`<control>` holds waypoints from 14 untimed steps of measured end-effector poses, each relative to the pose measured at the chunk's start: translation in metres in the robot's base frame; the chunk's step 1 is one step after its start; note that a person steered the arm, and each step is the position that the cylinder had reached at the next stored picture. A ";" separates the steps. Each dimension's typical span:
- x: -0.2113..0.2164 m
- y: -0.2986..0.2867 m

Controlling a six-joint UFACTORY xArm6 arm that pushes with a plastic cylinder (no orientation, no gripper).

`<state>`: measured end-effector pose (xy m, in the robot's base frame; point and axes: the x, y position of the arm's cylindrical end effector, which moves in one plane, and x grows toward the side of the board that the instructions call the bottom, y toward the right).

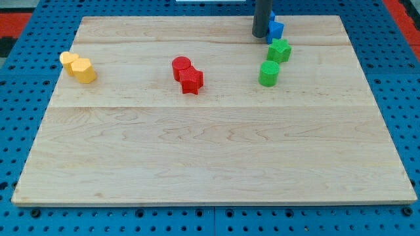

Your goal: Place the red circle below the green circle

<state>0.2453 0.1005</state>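
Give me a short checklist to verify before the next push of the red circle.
1. My tip visible on the board: ok, at the view's top beside the blue block.
2. Tip next to the red circle: not ok, far apart.
3. Red circle free: not ok, red star touches it.
4. Spot below green circle clear: ok.
5. Green star away from that spot: ok, it sits above.

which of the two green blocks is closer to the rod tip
The green star: it sits just below my tip, while the green circle lies farther toward the view's bottom.
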 end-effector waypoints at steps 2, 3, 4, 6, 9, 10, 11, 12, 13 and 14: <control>0.004 -0.088; 0.020 -0.134; 0.053 -0.169; 0.078 -0.162; 0.145 -0.128; 0.170 -0.140; 0.187 -0.185; 0.215 -0.172; 0.206 -0.128; 0.191 -0.108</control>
<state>0.4367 -0.0078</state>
